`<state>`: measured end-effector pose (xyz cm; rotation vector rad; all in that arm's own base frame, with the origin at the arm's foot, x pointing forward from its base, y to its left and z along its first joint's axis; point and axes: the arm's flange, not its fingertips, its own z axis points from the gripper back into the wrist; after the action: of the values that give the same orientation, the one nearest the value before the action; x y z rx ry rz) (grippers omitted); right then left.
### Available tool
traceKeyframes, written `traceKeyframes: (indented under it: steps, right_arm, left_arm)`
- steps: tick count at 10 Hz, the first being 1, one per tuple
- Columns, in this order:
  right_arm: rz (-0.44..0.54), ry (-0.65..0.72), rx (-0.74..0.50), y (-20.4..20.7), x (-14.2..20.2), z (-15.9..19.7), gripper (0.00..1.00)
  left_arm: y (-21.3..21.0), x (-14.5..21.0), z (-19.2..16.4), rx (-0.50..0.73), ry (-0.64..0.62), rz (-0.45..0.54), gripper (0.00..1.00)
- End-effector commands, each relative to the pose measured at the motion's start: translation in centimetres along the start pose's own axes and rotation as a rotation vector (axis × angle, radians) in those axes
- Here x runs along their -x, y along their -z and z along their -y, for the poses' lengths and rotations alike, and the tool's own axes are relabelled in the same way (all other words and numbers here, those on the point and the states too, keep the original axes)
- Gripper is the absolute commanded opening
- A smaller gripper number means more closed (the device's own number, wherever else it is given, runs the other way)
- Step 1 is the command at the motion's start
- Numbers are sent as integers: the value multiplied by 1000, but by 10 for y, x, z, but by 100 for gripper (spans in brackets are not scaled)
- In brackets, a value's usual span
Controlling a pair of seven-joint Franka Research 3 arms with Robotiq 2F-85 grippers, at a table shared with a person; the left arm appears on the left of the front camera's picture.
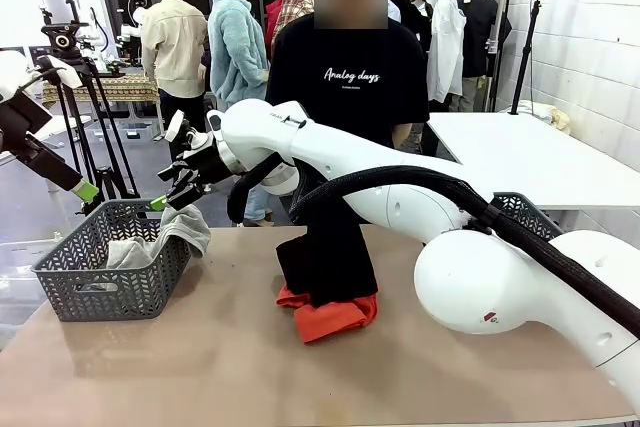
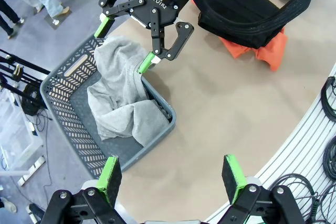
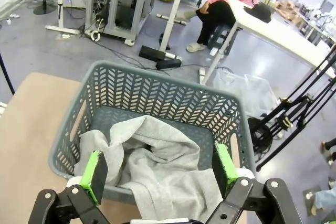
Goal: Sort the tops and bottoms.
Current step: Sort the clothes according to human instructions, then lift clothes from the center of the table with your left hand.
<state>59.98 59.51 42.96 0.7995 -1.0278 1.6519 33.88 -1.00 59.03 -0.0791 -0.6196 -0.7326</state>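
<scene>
The light grey garment (image 1: 170, 235) lies bunched in the grey basket (image 1: 110, 292) at the left end of the table (image 1: 200, 367). One fold is draped over the basket's rim on the side facing the table's middle.

My right gripper (image 1: 172, 195) hangs over that rim with its jaws wide apart and nothing between them. From the left wrist camera, one green pad sits right at the cloth's edge, though I can't tell whether it touches. From the right wrist camera, the pads straddle the grey heap, and the basket's far wall stands beyond it.

The orange-red garment (image 1: 330, 312) sits near mid-table, with the black garment (image 1: 325, 257) lying over it. Only the orange near edge pokes out, and the black cloth runs back toward the far edge. My right arm crosses above this pile from the right side.

Between the basket and the pile there's a strip of bare tabletop. The whole near part of the table is open too.

My left gripper (image 1: 85, 189) is held high off the left end, spread open and empty. Its camera looks down on the basket's near corner and the table's curved edge.

A second, dark basket (image 1: 520, 209) peeks out behind my right arm. A person in a black T-shirt (image 1: 350, 77) stands at the far side.
</scene>
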Motion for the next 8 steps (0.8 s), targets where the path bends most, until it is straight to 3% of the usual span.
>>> traceKeyframes:
  steps: [1,8]
  right_arm:
    - [9,1,-7,1,1,-1,100]
    - [0,0,0,0,0,0,100]
  left_arm:
    - [0,0,0,-1,0,-1,100]
    - [0,0,0,-1,0,-1,100]
